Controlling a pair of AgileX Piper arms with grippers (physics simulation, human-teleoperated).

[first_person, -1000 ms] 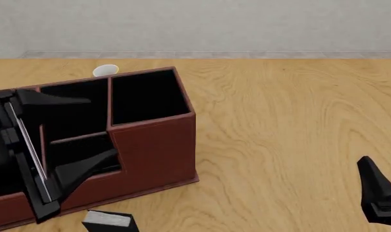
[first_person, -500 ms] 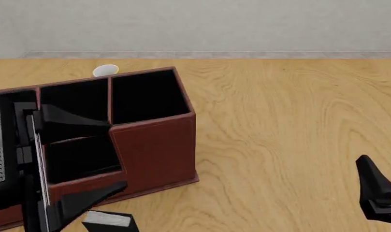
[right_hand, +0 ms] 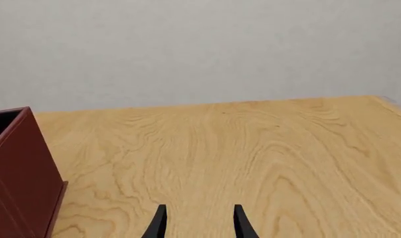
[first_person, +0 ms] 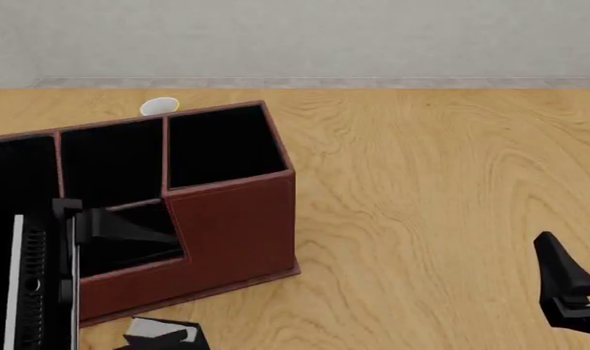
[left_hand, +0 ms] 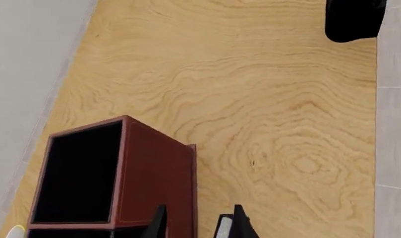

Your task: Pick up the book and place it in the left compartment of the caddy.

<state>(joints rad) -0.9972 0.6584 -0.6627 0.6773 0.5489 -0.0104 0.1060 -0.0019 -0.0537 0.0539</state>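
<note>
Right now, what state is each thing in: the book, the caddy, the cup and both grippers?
Book: closed, outside the caddy.
Caddy: upright, visible sections empty.
Left gripper: jaws open, empty.
Right gripper: jaws open, empty.
Cup: upright behind the caddy.

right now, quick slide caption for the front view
Left gripper descends, open, toward the book lying in front of the caddy; right gripper idles at the table's right.

One caddy (first_person: 231, 211), one book (first_person: 163, 333), one white cup (first_person: 158, 106) — two arms
</note>
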